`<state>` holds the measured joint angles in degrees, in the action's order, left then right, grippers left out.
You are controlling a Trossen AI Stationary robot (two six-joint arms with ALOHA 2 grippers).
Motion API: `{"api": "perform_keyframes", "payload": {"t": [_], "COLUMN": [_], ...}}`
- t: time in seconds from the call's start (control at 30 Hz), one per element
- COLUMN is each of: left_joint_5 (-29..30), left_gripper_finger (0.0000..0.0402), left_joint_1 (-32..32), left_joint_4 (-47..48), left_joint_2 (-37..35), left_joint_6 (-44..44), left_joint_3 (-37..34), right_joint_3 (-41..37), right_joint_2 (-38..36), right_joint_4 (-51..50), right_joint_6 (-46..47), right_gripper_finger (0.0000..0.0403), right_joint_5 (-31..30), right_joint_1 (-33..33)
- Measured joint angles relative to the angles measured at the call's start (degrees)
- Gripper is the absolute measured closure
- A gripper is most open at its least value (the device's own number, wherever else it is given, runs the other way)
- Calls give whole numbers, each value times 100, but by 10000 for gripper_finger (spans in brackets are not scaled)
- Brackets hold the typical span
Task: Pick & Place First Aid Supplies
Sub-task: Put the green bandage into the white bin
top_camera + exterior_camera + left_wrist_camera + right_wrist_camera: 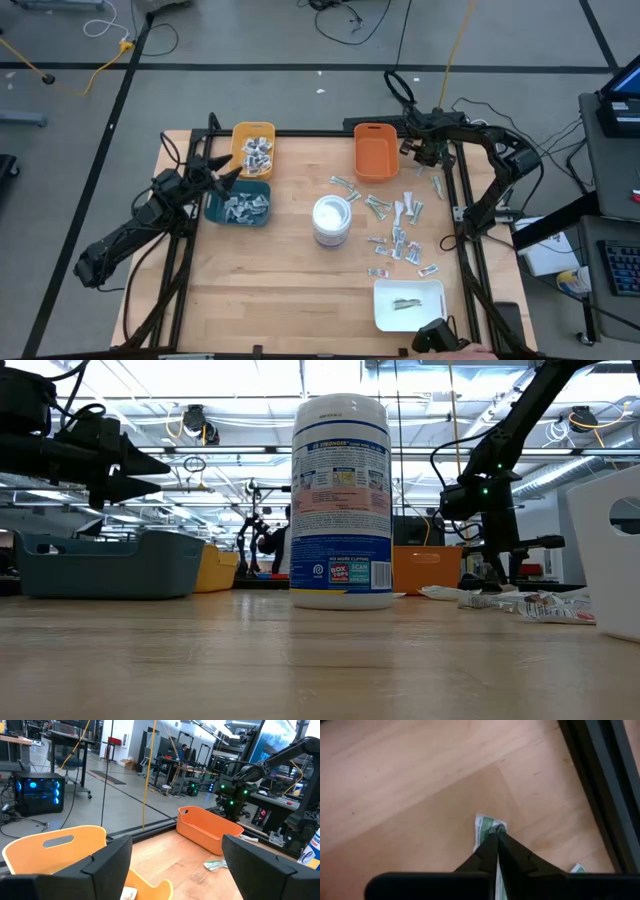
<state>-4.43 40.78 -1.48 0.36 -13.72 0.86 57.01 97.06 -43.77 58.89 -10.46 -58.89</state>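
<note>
Several first aid supplies (398, 232), small flat packets, lie scattered on the table's right half. More of them fill the yellow bin (253, 150) and the teal bin (238, 206). My right gripper (496, 834) points down at the far right, beside the orange bin (375, 150), shut on a pale-green striped strip (486, 823). In the high view the right gripper (420, 152) hides most of the strip. My left gripper (175, 870) hovers level and open over the yellow and teal bins, holding nothing. My right gripper pinches the green-striped strip between its two fingertips, close to one short end (492, 826), which sticks out just past the tips. The fingers come from above, pointing steeply down. The strip lies flat against the wooden table; the fingers hide its remaining length.
A white canister (332, 220) stands upright mid-table. A white tray (408, 303) at the near right holds one strip. Another packet (577, 868) lies close to the held strip, near the table's black edge rail (600, 780).
</note>
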Motion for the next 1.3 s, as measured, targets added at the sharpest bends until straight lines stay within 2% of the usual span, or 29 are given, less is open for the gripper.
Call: {"api": "perform_keyframes", "payload": {"t": [0.1, 0.27, 0.57, 0.73, 1.0, 1.13, 1.3], "left_joint_5": [0, -2, 0, 0, 0, -1, -2], "left_gripper_finger": [96, 91, 72, 75, 94, 99, 91], "left_joint_1": [0, 0, 1, 0, 0, 1, 1], "left_joint_4": [-1, -2, 0, -2, -2, -2, -2], "left_joint_2": [0, 0, 0, 0, 2, 1, 0], "left_joint_6": [0, 0, 0, 0, 0, 0, 0], "left_joint_3": [0, 0, 0, 0, 0, 0, 0], "right_joint_3": [0, -2, -2, -2, -2, -2, -2], "right_joint_2": [0, -147, -1267, -1953, -2567, -2599, -2599], "right_joint_4": [-2, 64, -712, -1202, -1889, -1898, -1797], "right_joint_6": [-26, -358, -669, -715, -407, -440, -559], "right_gripper_finger": [400, 402, 402, 402, 403, 403, 403], "right_joint_5": [32, 465, 291, 254, -151, 15, 183], "right_joint_1": [9, 12, 200, 415, 1020, 1426, 2267]}}
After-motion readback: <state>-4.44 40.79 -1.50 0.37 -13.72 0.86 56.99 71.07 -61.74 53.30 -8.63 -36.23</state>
